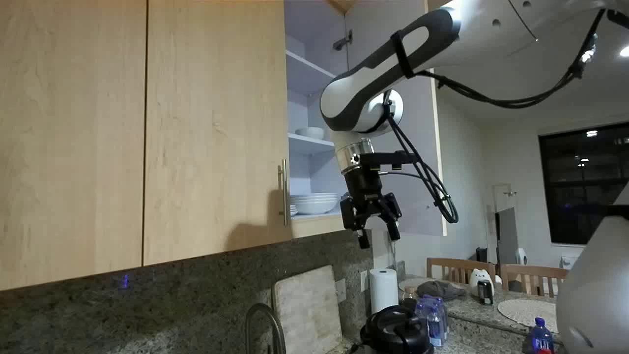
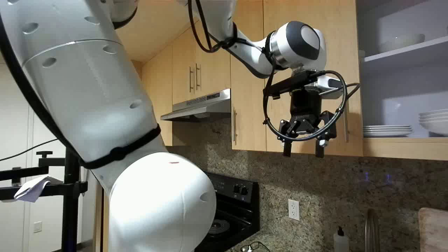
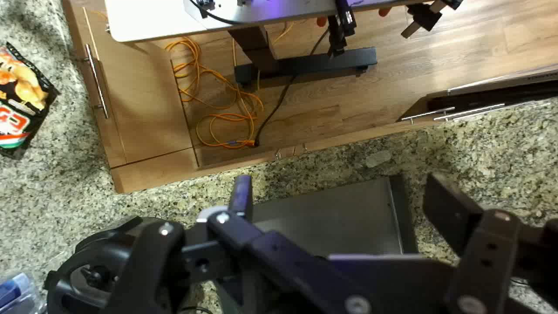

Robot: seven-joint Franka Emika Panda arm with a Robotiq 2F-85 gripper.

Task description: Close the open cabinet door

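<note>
One cabinet door (image 1: 420, 128) stands wide open, white inner face showing behind the arm (image 1: 388, 66) in an exterior view. Step in hand: approach, I judge; closing not yet done. Next move probably calls for rounding the door's free edge, then pressing its outer face inward. Arm reaches out, bends down; end effector (image 1: 379, 237) hangs pointing downward, jaws spread, nothing between them.

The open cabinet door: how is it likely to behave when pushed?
The cabinet door would likely swing rather than slide, since a hinge shows where it meets the cabinet. It should stay stiff, being a flat panel with no visible bowing. Pushing at its pale free edge, away from the hinge, would probably take less force.
</note>
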